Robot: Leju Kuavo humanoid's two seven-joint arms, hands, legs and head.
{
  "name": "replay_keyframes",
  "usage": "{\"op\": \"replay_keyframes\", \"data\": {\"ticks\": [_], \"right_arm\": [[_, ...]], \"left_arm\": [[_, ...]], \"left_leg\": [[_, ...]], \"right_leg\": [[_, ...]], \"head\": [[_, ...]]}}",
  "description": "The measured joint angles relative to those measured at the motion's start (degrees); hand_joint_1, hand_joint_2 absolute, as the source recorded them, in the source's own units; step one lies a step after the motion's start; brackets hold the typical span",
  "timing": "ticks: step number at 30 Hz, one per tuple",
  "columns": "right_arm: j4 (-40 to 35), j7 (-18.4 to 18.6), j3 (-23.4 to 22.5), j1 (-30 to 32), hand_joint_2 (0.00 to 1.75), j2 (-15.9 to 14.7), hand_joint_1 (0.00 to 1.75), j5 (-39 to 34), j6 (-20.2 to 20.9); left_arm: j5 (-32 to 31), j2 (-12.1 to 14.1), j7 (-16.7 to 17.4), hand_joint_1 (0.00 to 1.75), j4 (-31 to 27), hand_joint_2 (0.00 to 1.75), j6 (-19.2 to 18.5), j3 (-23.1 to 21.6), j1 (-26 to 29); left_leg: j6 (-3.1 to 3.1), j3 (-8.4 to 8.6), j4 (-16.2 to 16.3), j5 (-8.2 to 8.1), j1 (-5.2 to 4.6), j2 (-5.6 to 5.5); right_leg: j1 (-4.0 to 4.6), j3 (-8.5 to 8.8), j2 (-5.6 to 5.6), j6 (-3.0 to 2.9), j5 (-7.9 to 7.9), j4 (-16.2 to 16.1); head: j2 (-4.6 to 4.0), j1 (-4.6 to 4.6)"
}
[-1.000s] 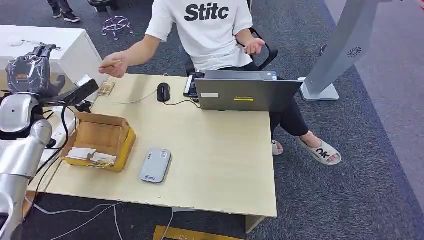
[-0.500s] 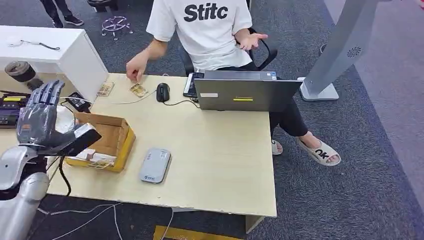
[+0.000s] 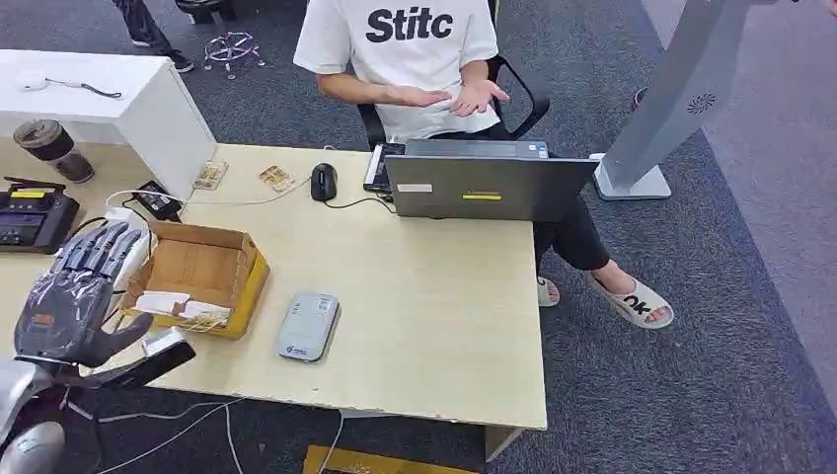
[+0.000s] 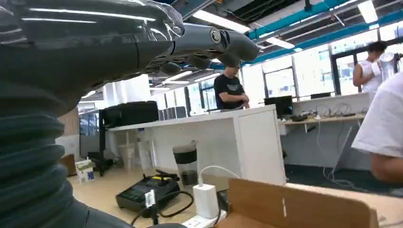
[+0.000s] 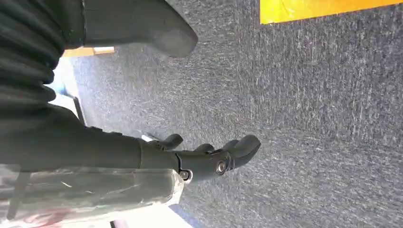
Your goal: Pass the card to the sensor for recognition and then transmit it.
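My left hand (image 3: pixel 71 296) hangs open, fingers spread and holding nothing, just off the table's front left corner beside the cardboard box (image 3: pixel 202 267). In the left wrist view its fingers (image 4: pixel 209 42) stretch out above the box's edge (image 4: pixel 294 205). Loose cards (image 3: pixel 168 302) lie inside the box. The grey card sensor (image 3: pixel 307 326) lies flat to the right of the box. Two cards (image 3: pixel 275 178) (image 3: pixel 209 175) lie at the table's far side near the mouse (image 3: pixel 323 182). My right hand (image 5: pixel 199 159) hangs over the carpet, fingers loosely apart and holding nothing.
A person in a white shirt (image 3: pixel 410 49) sits behind the table (image 3: pixel 434 326), both hands held near the chest. A grey laptop (image 3: pixel 484 186) stands at the far edge. A white cabinet (image 3: pixel 109 94), a cup (image 3: pixel 47 146), a black device (image 3: pixel 30 219) and a power strip (image 4: pixel 206 202) are at the left.
My left hand has come down from high at the far left to the table's front left corner. The person laid a card near the mouse and drew the arm back.
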Motion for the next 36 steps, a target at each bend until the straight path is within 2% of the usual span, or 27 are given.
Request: {"op": "replay_keyframes", "data": {"ticks": [2, 3, 6, 10, 25, 28, 32, 36], "right_arm": [[0.0, -0.09, -0.46, -0.01, 1.75, 0.24, 0.0, -0.46, -0.11], [0.0, -0.11, -0.85, 0.0, 1.75, 0.28, 0.0, -0.46, -0.13], [0.0, 0.11, -1.68, 0.0, 1.75, 0.85, 0.0, -0.48, -0.18], [0.0, 0.37, -1.73, -0.04, 1.75, 1.09, 0.0, -0.44, -0.17], [0.0, 0.96, -1.73, -0.14, 1.75, 1.46, 0.0, 0.74, 0.35], [0.0, 0.98, -1.73, -0.15, 1.75, 1.53, 0.0, 1.44, 0.5], [0.0, 1.07, -1.73, -0.28, 1.75, 1.55, 0.0, 1.84, 0.68], [0.0, 1.07, -1.73, -0.3, 1.75, 1.55, 0.0, 1.9, 0.68]], "left_arm": [[-0.92, 1.49, 0.79, 0.0, -2.51, 1.75, -2.34, 0.81, 2.43], [-0.35, 3.39, 0.98, 0.0, -4.37, 1.75, -4.83, 1.57, 3.95], [0.07, 6.29, 1.03, 0.0, -6.05, 1.75, -8.59, 2.27, 5.24], [-0.96, 6.6, 2.17, 0.0, -5.94, 1.75, -9.64, 2.14, 5.46], [-4.87, 3.67, 5.44, 0.0, 2.41, 1.75, -8.59, -0.09, 4.41], [-5.42, 2.6, 5.9, 0.0, 5.15, 1.75, -7.52, -0.53, 3.59], [-6.47, 0.15, 5.64, 0.0, 9.93, 1.75, -4.06, -1.07, 2.24], [-6.69, -1.07, 5.62, 0.0, 12.31, 1.75, -3.58, -1.55, 1.73]], "left_leg": [[0.0, 0.0, 0.0, 0.01, 0.02, -0.03], [-0.01, 0.01, 0.0, 0.02, 0.03, -0.05], [-0.04, 0.02, 0.0, 0.04, 0.03, -0.11], [-0.04, 0.02, 0.0, 0.03, 0.03, -0.11], [-0.04, 0.03, 0.0, 0.03, 0.03, -0.11], [-0.04, 0.02, 0.0, 0.03, 0.03, -0.12], [-0.04, 0.02, 0.0, 0.03, 0.03, -0.12], [-0.04, 0.03, 0.0, 0.03, 0.03, -0.11]], "right_leg": [[0.0, 0.02, -0.06, 0.0, 0.0, 0.0], [0.01, 0.04, -0.11, -0.01, 0.0, 0.02], [0.01, 0.06, -0.16, -0.01, 0.01, 0.02], [0.01, 0.05, -0.17, -0.01, 0.0, 0.02], [0.01, 0.05, -0.17, -0.01, 0.0, 0.02], [0.01, 0.05, -0.17, -0.01, 0.0, 0.02], [0.01, 0.05, -0.18, -0.01, 0.0, 0.02], [0.01, 0.05, -0.18, -0.01, 0.01, 0.02]], "head": [[0.0, 0.0], [0.0, 0.02], [0.0, 0.0], [0.0, 0.02], [0.0, 0.0], [0.0, 0.0], [0.0, 0.02], [0.0, 0.02]]}}
